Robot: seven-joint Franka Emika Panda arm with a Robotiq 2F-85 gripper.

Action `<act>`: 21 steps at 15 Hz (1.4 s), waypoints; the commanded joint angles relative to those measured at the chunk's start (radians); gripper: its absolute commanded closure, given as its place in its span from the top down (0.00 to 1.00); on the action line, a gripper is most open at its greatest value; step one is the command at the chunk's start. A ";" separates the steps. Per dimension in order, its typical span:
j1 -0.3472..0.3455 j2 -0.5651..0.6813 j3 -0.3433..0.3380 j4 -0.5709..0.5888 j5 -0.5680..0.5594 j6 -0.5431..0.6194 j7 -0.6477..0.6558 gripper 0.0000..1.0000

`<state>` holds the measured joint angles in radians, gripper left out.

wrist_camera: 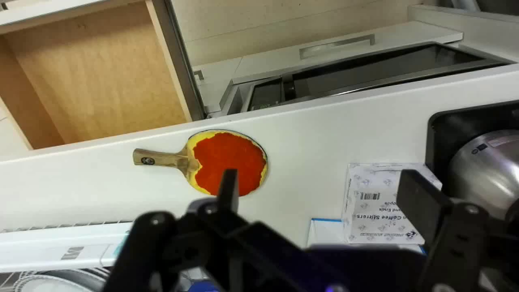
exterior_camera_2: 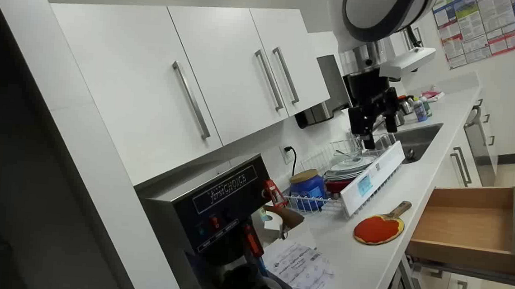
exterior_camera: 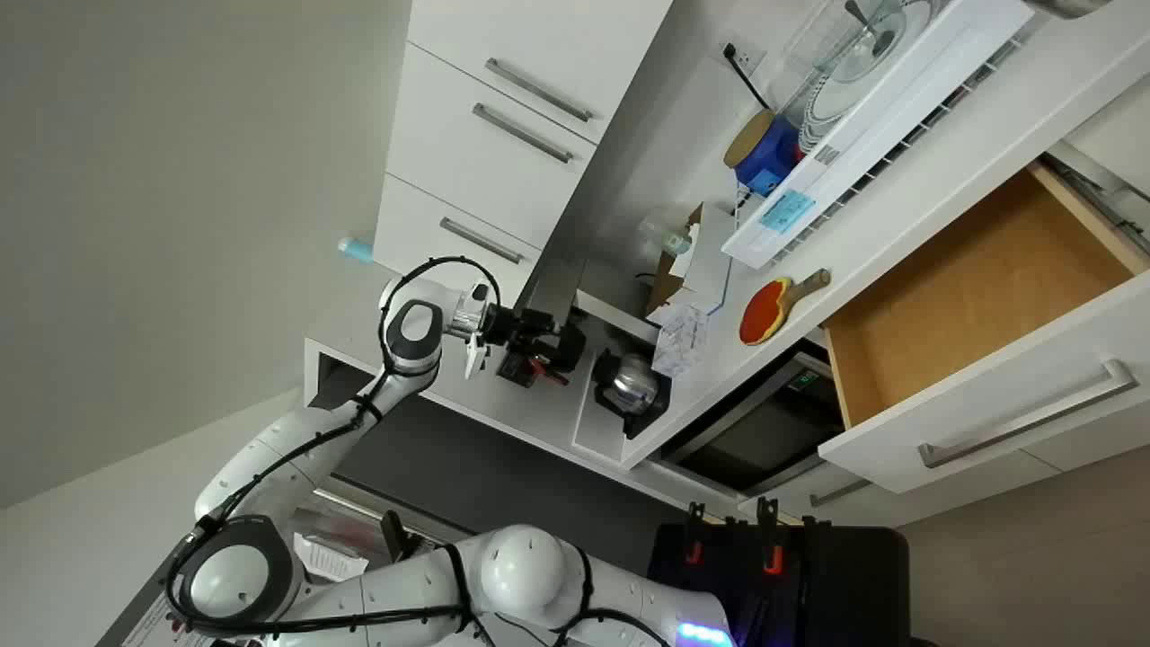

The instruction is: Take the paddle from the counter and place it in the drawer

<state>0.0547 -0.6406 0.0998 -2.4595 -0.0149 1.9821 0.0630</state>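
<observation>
The paddle (wrist_camera: 231, 158) lies flat on the counter (wrist_camera: 308, 134), red-orange face up. Its brown handle points towards the side of the open drawer (wrist_camera: 105, 77). Both exterior views show the paddle (exterior_camera: 764, 310) (exterior_camera_2: 378, 228) near the counter's front edge. The drawer (exterior_camera: 970, 288) (exterior_camera_2: 467, 222) is pulled out, with a bare wooden inside. My gripper (wrist_camera: 320, 178) is open with nothing between its fingers. It hangs above the counter, apart from the paddle. In the wrist view one finger overlaps the lower edge of the red face. An exterior view also shows the gripper (exterior_camera_2: 380, 135).
A coffee stirrers box (wrist_camera: 377, 207) and a metal coffee pot (wrist_camera: 486, 166) stand beside the paddle's area. A dish rack with a white board (exterior_camera_2: 373, 180) and a blue jar (exterior_camera_2: 309, 191) stand behind it. A coffee machine (exterior_camera_2: 222, 196) stands further along the counter.
</observation>
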 commanded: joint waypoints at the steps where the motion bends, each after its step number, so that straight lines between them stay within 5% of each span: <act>1: 0.004 0.001 -0.003 0.002 -0.002 -0.002 0.002 1.00; 8: -0.037 0.047 -0.004 0.027 -0.021 0.033 0.056 1.00; 17: -0.252 0.297 -0.026 0.086 -0.130 0.290 0.412 1.00; 21: -0.295 0.430 -0.054 0.093 -0.128 0.423 0.594 1.00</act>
<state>-0.2171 -0.3045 0.0561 -2.4015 -0.1266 2.3395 0.5277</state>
